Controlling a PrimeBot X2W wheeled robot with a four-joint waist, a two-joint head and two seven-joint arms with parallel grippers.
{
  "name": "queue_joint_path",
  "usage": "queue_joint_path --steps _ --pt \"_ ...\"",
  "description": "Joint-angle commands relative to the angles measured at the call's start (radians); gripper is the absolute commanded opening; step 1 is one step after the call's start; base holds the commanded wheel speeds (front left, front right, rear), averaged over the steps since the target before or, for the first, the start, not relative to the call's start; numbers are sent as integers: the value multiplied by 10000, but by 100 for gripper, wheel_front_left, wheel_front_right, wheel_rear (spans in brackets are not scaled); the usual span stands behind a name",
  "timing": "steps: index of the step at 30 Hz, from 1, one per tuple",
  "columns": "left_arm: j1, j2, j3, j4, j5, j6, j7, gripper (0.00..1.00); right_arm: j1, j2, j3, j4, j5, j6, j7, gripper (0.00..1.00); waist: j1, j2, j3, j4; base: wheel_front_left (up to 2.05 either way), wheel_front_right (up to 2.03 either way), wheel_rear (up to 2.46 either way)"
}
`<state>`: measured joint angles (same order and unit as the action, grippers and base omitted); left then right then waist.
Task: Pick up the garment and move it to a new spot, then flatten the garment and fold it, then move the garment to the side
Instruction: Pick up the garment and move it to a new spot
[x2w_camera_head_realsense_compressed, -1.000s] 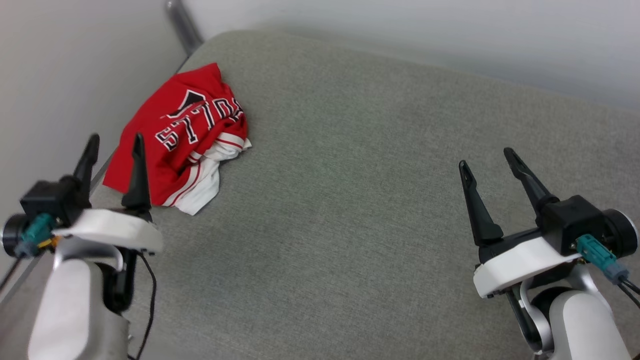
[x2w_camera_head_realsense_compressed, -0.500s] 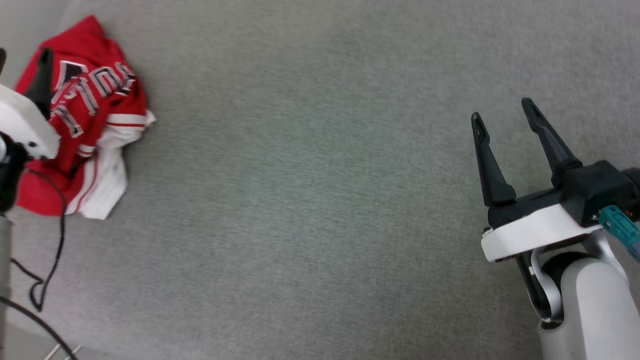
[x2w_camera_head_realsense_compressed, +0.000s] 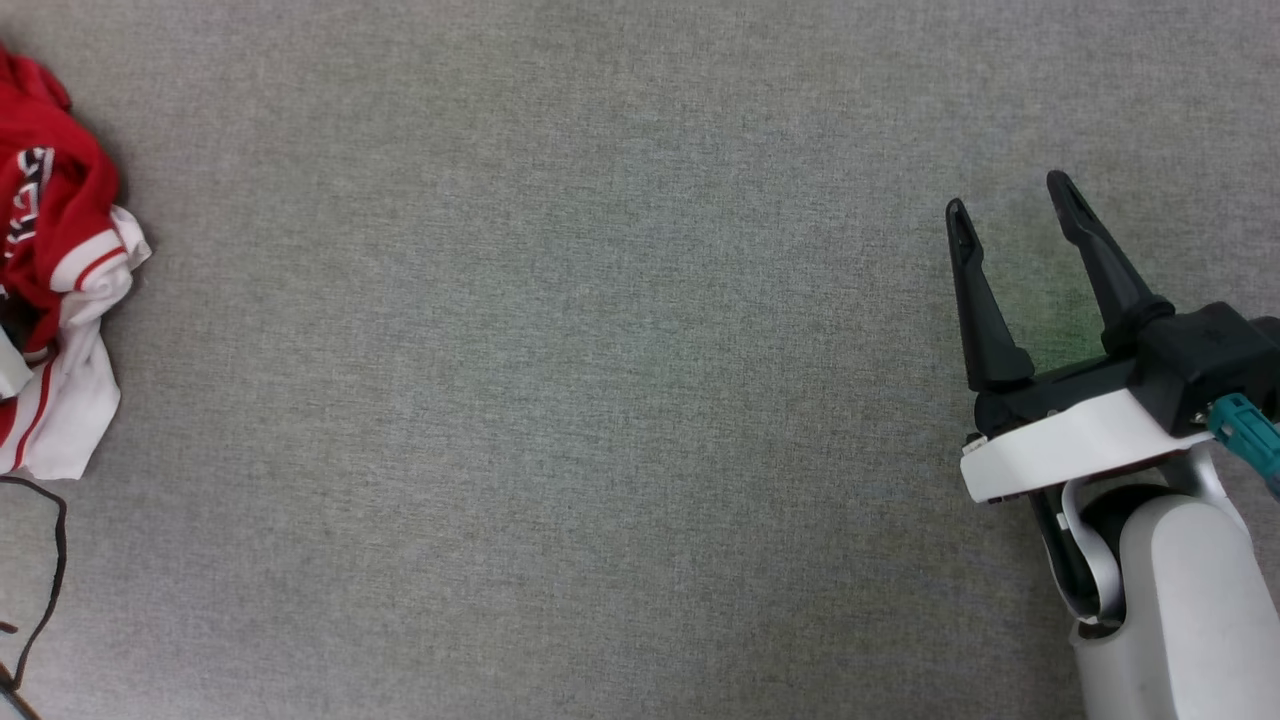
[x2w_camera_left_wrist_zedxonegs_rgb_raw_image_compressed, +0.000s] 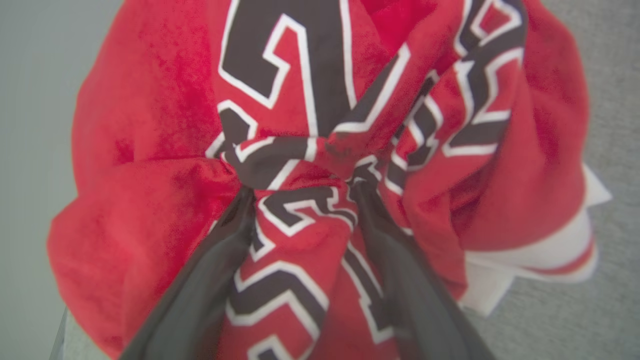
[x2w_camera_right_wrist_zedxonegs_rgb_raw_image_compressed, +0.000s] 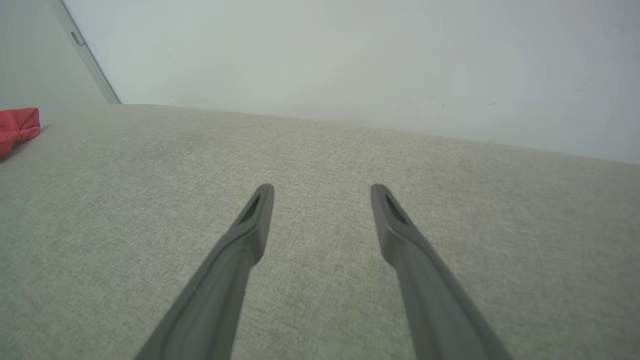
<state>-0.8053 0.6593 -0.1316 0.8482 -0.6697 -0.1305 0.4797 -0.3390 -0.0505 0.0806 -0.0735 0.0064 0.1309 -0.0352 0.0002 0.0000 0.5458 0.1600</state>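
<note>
The robot's right hand (x2w_camera_head_realsense_compressed: 1008, 195) hovers over the grey fabric-covered bench (x2w_camera_head_realsense_compressed: 550, 350) at the right of the head view. Its two long dark fingers are spread wide, with nothing between them. Seen along those fingers from the right wrist, the same hand (x2w_camera_right_wrist_zedxonegs_rgb_raw_image_compressed: 322, 189) points across bare grey cloth, tips clear of the surface.

The left hand (x2w_camera_left_wrist_zedxonegs_rgb_raw_image_compressed: 302, 192) is down on the garment (x2w_camera_left_wrist_zedxonegs_rgb_raw_image_compressed: 150, 150) in the left wrist view. Its fingers also stand wide apart, and their tips are sunk into the red cloth. A ridge of black, white-outlined lettering bulges between them, and the fabric bunches into a knot just past the tips. The jaws are not closed on it.

The garment (x2w_camera_head_realsense_compressed: 60, 250) lies crumpled at the far left edge of the head view, well apart from the right hand. A white sleeve with a red stripe spills toward the bench's middle. A thin black cable (x2w_camera_head_realsense_compressed: 55, 560) loops just below it.

In the right wrist view the garment (x2w_camera_right_wrist_zedxonegs_rgb_raw_image_compressed: 17, 127) is a small red lump at the left edge of the bench (x2w_camera_right_wrist_zedxonegs_rgb_raw_image_compressed: 125, 200). A pale wall (x2w_camera_right_wrist_zedxonegs_rgb_raw_image_compressed: 350, 60) rises behind the far edge.
</note>
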Motion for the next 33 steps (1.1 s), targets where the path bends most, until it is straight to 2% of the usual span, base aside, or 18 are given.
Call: queue_joint_path --steps 1,2,3,4,5,12,18,22,28,33 --pt "276 -218 -226 408 -198 -4 484 100 -222 1 20 0 -18 -3 -44 100 -2 0 85 -32 0 0 0" --pt "266 -274 -260 518 -267 -4 561 100 -249 3 30 -5 -26 -3 -28 100 -2 0 106 -35 0 0 0" --pt "232 -308 -304 557 -297 -4 505 93 -281 3 31 1 -28 -3 -14 100 -2 0 122 -34 0 0 0" --pt "181 -348 -345 574 -323 -4 392 23 -307 3 29 9 -29 -3 -1 100 -2 0 125 -25 0 0 0" --pt "131 -374 -375 603 -330 -4 290 0 -327 2 21 5 -31 -2 12 100 -2 0 121 -9 0 0 0" --pt "-389 -228 -591 734 62 4 -748 0 -282 2 19 145 75 -3 -103 100 -2 0 -281 90 0 0 0" --pt "-853 -53 -719 739 667 253 -2672 0 135 2 -197 431 321 -3 -266 100 -2 0 -1286 187 0 0 0" --pt "-1118 41 -807 551 1136 435 -4323 0 392 2 -328 578 511 -3 -410 100 -2 0 -2056 189 0 0 0" --pt "-1318 -303 -801 251 1375 630 -6303 0 859 4 -566 757 786 -3 -546 100 -2 0 -3275 112 0 0 0" --pt "-984 -704 -921 -278 1441 684 -6945 0 1264 4 -713 735 944 -3 -476 100 -2 0 -3968 -203 0 0 0"
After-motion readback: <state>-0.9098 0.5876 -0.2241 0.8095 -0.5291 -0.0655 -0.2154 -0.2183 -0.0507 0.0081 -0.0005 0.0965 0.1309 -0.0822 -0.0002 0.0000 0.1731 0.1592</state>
